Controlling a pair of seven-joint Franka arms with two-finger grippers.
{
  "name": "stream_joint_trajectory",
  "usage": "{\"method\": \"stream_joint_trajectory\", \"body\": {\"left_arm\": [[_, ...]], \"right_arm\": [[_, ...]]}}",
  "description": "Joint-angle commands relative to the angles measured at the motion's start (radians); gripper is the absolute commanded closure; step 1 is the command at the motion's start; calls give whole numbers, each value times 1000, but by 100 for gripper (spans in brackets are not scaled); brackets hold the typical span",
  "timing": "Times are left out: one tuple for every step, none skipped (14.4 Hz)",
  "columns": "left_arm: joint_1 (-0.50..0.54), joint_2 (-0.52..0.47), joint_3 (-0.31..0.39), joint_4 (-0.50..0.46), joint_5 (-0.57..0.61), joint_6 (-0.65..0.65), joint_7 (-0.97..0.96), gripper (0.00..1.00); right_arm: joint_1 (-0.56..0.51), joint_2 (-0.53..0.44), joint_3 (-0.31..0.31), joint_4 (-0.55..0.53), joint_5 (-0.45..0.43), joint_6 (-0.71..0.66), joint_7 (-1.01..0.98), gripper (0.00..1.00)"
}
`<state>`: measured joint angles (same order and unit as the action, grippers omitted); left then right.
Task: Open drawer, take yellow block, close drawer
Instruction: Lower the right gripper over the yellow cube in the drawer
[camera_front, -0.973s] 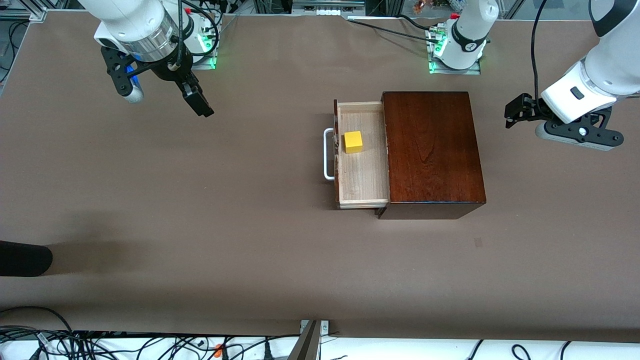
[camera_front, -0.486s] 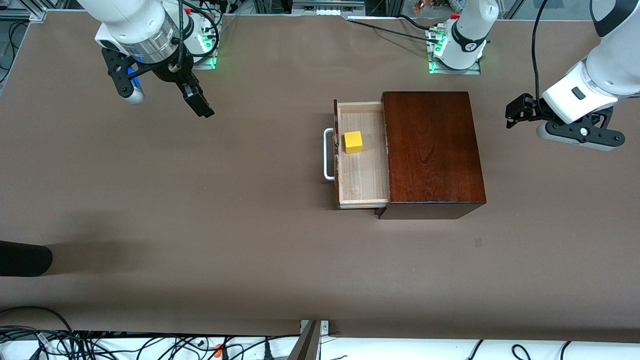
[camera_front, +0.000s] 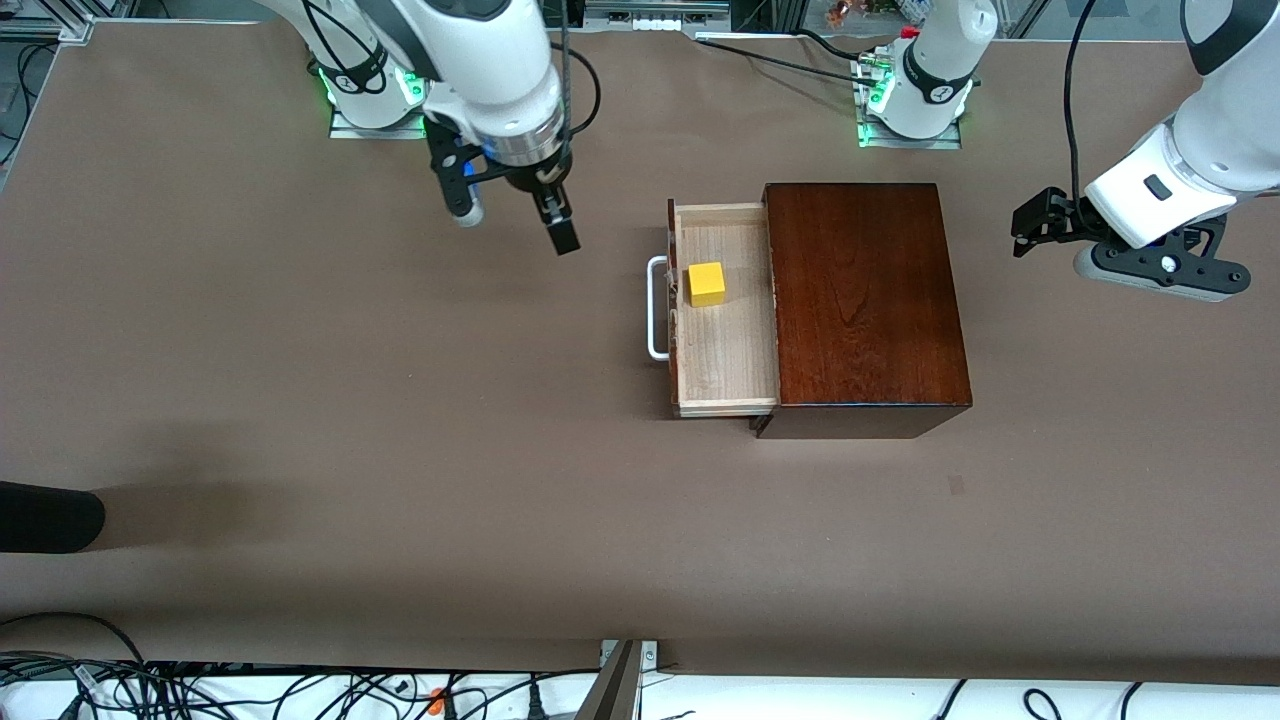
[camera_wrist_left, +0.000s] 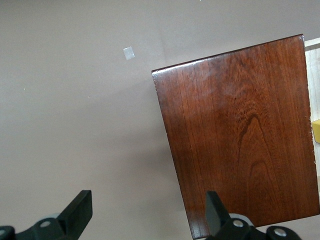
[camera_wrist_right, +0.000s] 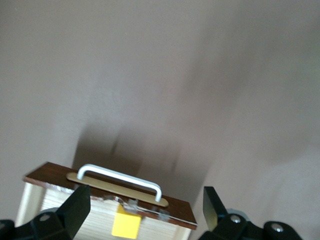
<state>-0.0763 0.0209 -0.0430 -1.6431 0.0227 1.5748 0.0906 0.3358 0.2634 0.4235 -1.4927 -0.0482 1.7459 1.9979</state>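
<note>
Reaching for the block (camera_front: 706, 284) comes next: it sits in the open drawer (camera_front: 727, 345), near the handle (camera_front: 655, 308). The right hand (camera_front: 515, 215), fingers spread wide and empty, hangs over bare desk (camera_front: 300, 400) beside the drawer. It should center above the block, descend straight, and clear the drawer walls. The left hand (camera_wrist_left: 150, 220), open, waits beside the box (camera_front: 862, 300).

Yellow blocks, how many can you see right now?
1. The yellow block lies in the open drawer, close to its white handle. The closed part of the wooden box could hide more.
</note>
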Motion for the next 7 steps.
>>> {"method": "stream_joint_trajectory", "body": {"left_arm": [[9, 14, -5, 32, -9, -22, 1, 0], [10, 14, -5, 32, -9, -22, 1, 0], [10, 14, -6, 32, -9, -22, 1, 0], [10, 14, -5, 32, -9, -22, 1, 0], [12, 17, -5, 32, -9, -22, 1, 0], [12, 17, -5, 32, -9, -22, 1, 0], [12, 17, -5, 32, -9, -22, 3, 0]], "right_arm": [[-8, -6, 1, 28, -1, -28, -2, 0], [-8, -6, 1, 28, -1, -28, -2, 0], [-8, -6, 1, 28, -1, -28, -2, 0], [-8, -6, 1, 28, -1, -28, -2, 0], [-8, -6, 3, 28, -1, -28, -1, 0], [-8, -6, 4, 28, 1, -26, 4, 0], [0, -4, 8, 29, 1, -23, 15, 0]]}}
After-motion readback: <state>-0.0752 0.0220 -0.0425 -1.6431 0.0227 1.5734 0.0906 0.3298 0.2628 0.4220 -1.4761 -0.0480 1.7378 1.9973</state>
